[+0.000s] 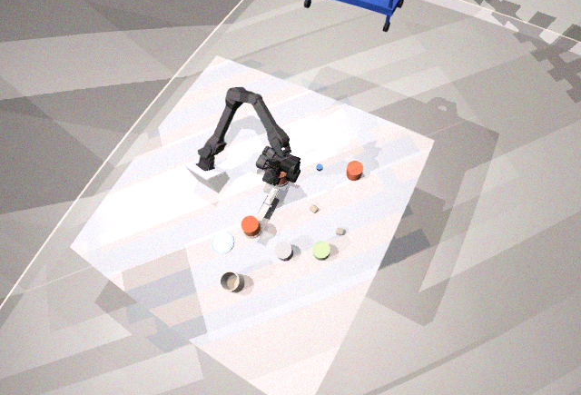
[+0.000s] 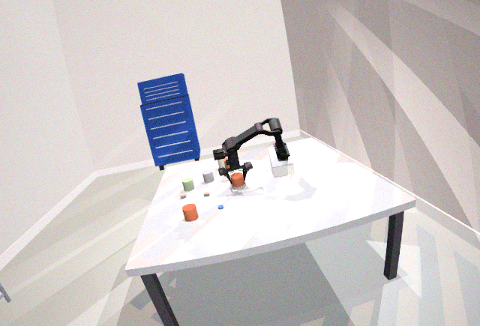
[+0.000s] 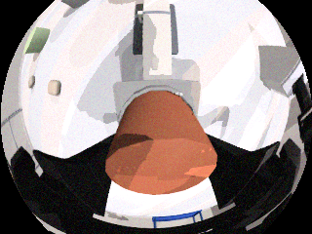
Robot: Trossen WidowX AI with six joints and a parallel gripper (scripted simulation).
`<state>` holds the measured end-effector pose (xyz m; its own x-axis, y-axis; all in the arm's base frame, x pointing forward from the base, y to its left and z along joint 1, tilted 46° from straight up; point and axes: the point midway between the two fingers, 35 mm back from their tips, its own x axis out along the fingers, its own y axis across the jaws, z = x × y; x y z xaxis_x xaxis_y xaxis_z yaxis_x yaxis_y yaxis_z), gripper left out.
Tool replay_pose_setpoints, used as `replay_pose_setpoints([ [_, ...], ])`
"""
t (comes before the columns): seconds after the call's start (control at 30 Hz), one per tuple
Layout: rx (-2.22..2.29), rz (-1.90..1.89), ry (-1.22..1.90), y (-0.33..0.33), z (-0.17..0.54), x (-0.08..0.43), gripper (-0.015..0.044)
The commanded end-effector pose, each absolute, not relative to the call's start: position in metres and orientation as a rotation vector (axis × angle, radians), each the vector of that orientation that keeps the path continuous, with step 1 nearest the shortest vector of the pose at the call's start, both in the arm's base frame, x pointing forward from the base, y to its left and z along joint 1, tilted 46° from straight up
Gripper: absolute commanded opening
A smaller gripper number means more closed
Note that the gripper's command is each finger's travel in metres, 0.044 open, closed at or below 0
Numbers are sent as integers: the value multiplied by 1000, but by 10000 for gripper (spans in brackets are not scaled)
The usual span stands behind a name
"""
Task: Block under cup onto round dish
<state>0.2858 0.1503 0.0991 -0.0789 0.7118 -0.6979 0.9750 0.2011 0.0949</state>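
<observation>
top: held cup part-hidden | exterior: dish perhaps hidden

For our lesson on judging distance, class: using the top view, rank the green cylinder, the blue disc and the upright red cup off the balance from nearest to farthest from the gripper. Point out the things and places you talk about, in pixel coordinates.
1. Blue disc (image 1: 320,166) (image 2: 220,207): just beside the gripper (image 1: 281,179) (image 2: 237,180) (image 3: 161,166).
2. Red cup (image 1: 354,171) (image 2: 190,213): beyond the disc.
3. Green cylinder (image 1: 321,250) (image 2: 188,184) (image 3: 38,40): past the tan blocks.
</observation>
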Motion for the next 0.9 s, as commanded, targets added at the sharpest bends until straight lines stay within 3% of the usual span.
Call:
replay_pose_setpoints([
  [0.0, 1568, -533, 1840, 144, 104, 290, 0],
  [0.87, 1565, -538, 1837, 120, 126, 296, 0],
])
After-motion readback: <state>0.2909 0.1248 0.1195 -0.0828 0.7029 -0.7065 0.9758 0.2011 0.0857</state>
